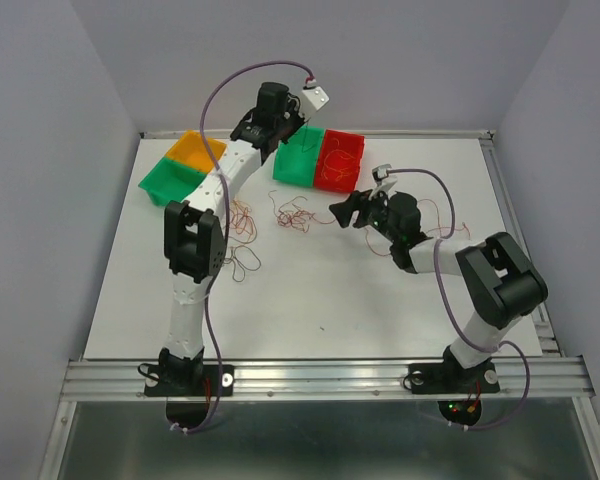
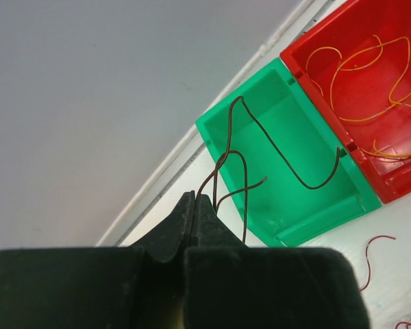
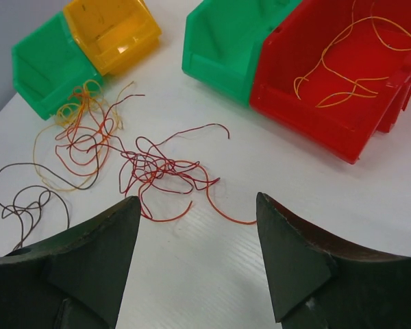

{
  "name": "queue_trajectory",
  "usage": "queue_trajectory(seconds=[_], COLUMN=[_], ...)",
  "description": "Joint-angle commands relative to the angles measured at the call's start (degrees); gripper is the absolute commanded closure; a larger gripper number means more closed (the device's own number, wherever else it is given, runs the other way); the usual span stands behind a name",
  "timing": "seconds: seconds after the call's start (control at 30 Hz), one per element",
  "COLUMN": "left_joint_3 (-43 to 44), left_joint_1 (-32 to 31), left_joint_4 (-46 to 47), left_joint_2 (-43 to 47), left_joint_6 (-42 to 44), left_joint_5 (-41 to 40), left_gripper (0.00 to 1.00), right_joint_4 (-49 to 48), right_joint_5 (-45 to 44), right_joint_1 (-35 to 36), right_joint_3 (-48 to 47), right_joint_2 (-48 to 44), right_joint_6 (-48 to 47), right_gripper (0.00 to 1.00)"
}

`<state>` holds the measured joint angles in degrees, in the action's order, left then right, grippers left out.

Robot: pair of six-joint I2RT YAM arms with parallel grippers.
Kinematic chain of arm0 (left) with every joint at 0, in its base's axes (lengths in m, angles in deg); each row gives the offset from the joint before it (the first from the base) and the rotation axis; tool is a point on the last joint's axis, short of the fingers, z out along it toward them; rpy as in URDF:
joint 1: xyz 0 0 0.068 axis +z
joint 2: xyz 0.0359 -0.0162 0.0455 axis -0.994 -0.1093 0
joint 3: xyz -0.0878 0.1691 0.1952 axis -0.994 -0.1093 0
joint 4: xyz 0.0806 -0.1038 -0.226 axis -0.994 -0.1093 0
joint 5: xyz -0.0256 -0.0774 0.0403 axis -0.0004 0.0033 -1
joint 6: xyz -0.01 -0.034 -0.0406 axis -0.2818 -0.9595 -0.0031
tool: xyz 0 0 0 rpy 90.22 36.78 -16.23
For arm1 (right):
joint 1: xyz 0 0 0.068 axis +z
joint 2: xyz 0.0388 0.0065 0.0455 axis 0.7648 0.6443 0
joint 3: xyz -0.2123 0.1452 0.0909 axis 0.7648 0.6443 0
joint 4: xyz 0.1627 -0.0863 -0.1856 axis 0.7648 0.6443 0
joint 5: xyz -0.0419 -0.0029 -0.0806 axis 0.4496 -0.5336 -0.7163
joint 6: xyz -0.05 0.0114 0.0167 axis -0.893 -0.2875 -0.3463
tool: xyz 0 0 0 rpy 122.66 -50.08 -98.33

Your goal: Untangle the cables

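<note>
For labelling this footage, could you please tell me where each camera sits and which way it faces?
Top external: above and behind, looking down on the white table; left arm and right arm show.
Left wrist: faces the green plastic bin past the shut left pincer gripping a thin dark wire.
Right wrist: faces the tangled red wires past the open right pincer.
Both wrist views share that bin.
</note>
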<state>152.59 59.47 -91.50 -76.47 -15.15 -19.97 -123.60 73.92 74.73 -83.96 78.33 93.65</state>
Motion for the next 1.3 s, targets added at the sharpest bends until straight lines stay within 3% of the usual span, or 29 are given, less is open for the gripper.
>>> queue_trajectory(seconds=[0.0, 0.23, 0.47, 0.5, 0.53, 0.57, 0.6, 0.63, 0.73, 0.9, 1.07, 1.27], left_joint_3=[1.4, 1.5, 6.4, 7.0, 7.0, 6.9, 6.6, 5.8, 3.4, -3.5, -15.7, -34.8], left_joint_1=[-0.2, -0.2, -0.2, -0.3, -0.3, -0.3, -0.2, -0.3, -0.2, 0.3, 0.6, -0.3], left_joint_4=[4.4, 5.0, 5.0, 5.0, 5.0, 4.9, 5.0, 5.3, 5.9, 6.0, 0.6, -3.1], left_joint_2=[-1.0, -7.3, -13.0, -13.3, -13.4, -13.0, -12.7, -12.2, -8.8, 0.9, 13.4, 24.7], left_joint_6=[0.0, -0.4, -2.3, -2.6, -2.9, -3.2, -3.3, -3.4, -3.3, -2.6, -0.4, 6.8], left_joint_5=[1.9, 0.9, -0.7, -0.6, -0.3, 0.3, 0.4, 0.6, 1.4, 2.9, 10.0, 15.8], left_gripper=[1.0, 1.0, 1.0, 0.94, 0.94, 0.79, 0.74, 0.6, 0.45, 0.42, 0.41, 0.39], right_joint_4=[-3.6, -4.6, -4.6, -4.6, -4.5, -4.5, -4.5, -4.5, -4.5, -4.4, -3.3, -0.7], right_joint_5=[-6.6, -10.9, -11.4, -11.3, -11.2, -11.2, -11.4, -11.2, -11.6, -11.0, -8.1, 4.4], right_joint_1=[0.2, 0.2, 0.2, 0.2, 0.2, 0.2, 0.2, 0.2, 0.2, 0.2, 0.1, 0.2], right_joint_3=[3.7, 9.8, 11.7, 11.7, 11.7, 11.9, 12.0, 12.0, 12.0, 12.0, 11.4, 7.8], right_joint_2=[-5.5, -14.9, -18.0, -18.0, -18.0, -18.1, -18.1, -18.0, -17.7, -17.2, -15.7, -13.2], right_joint_6=[0.6, 1.0, 1.1, 1.0, 1.0, 1.1, 1.1, 1.1, 1.0, 0.7, 0.1, -1.1], right_gripper=[0.27, 0.27, 0.27, 0.27, 0.27, 0.27, 0.27, 0.27, 0.27, 0.26, 0.26, 0.27])
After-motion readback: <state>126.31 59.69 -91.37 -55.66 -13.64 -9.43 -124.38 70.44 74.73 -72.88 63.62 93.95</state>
